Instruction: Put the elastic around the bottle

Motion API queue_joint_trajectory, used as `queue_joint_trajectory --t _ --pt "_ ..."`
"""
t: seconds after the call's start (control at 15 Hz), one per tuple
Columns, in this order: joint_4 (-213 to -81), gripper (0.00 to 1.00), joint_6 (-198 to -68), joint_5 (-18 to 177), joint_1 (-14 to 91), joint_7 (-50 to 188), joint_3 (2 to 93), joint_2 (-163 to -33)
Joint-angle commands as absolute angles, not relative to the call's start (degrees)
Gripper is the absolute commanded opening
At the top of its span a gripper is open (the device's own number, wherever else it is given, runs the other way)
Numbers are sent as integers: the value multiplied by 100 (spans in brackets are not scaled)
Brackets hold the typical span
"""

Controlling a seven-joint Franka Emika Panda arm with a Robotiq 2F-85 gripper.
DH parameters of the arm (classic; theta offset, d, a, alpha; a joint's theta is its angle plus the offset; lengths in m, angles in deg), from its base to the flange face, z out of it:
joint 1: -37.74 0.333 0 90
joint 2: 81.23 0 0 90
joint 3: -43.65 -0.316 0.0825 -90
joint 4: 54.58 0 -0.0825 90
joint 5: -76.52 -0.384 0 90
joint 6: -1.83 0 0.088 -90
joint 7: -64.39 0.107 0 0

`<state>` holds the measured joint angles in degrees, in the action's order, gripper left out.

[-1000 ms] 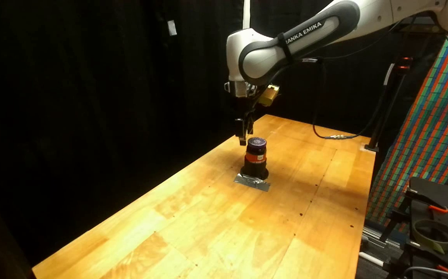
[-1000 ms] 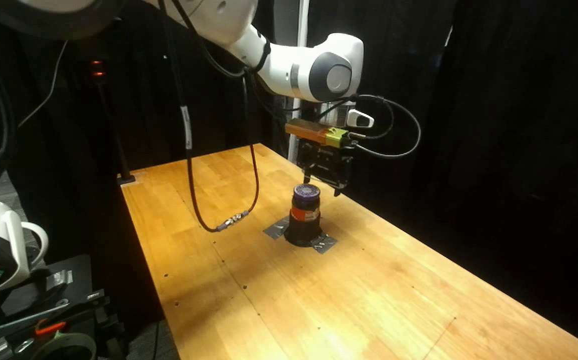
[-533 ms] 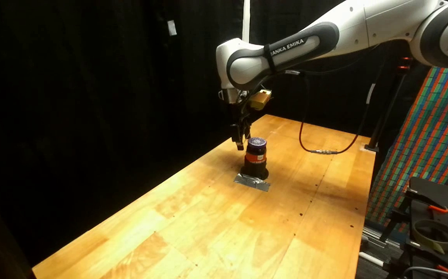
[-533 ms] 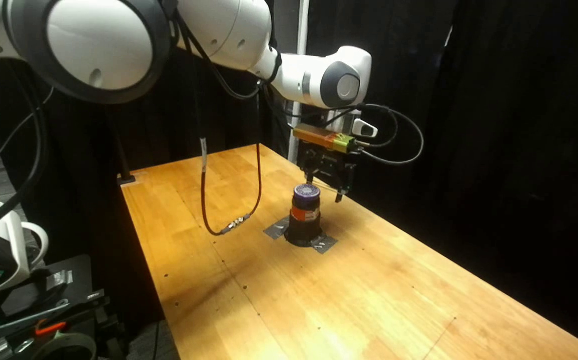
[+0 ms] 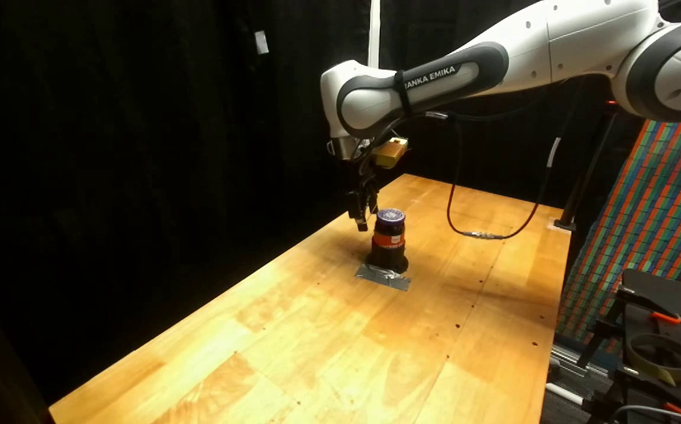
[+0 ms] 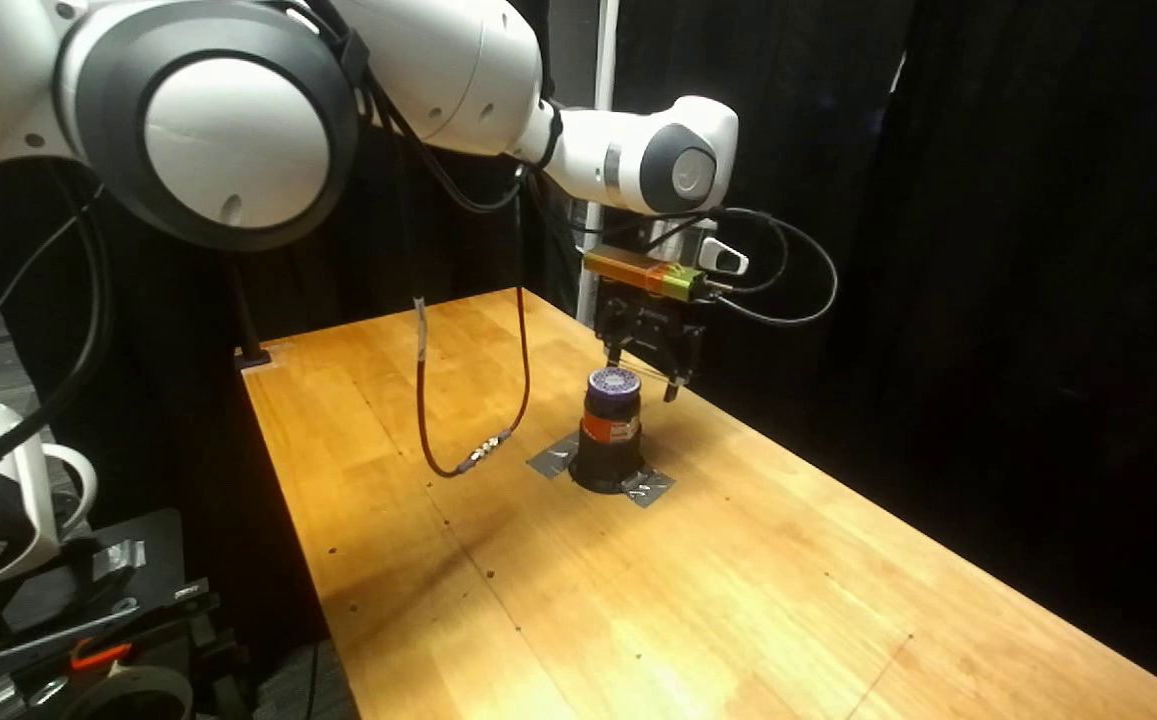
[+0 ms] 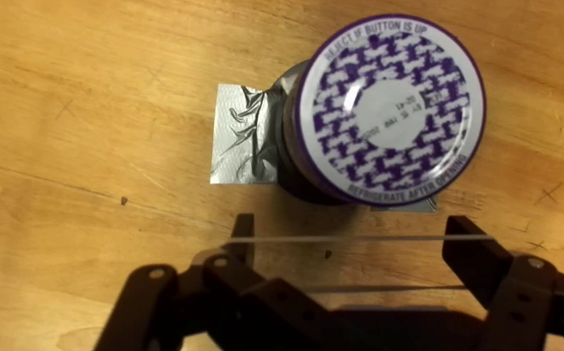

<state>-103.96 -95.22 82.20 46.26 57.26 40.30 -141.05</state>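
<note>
The bottle [image 5: 389, 240] is squat and dark with an orange-red band. It stands upright in a black base on the table, also in an exterior view [image 6: 610, 428]. The wrist view shows its white and purple lid [image 7: 394, 114] from above. My gripper [image 7: 352, 229] is open, with its fingers spread beside the bottle and apart from it in the wrist view. The elastic [image 7: 311, 239] is a thin pale band stretched around both fingers, its two strands spanning the gap. The gripper's tips are near lid height in both exterior views [image 5: 368, 218] [image 6: 643, 375].
Silvery tape [image 7: 238, 141] fixes the base to the wooden table [image 5: 328, 353]. A cable [image 6: 483, 450] hangs in a loop from the arm above the table. A dark side cart [image 5: 664, 294] with tools and a tape roll stands beside the table.
The gripper has come down a little beside the bottle and shifted slightly sideways, with the elastic still stretched on its open fingers. The arm's elbow has lowered. The bottle has not moved.
</note>
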Motion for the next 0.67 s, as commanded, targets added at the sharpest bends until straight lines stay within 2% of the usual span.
queue_joint_trajectory --t 0.0,0.6 --pt "-10047 100 -9446 8258 4739 5866 4067 -14175" --pt "-10264 100 -8785 8202 4803 6320 4051 -14019"
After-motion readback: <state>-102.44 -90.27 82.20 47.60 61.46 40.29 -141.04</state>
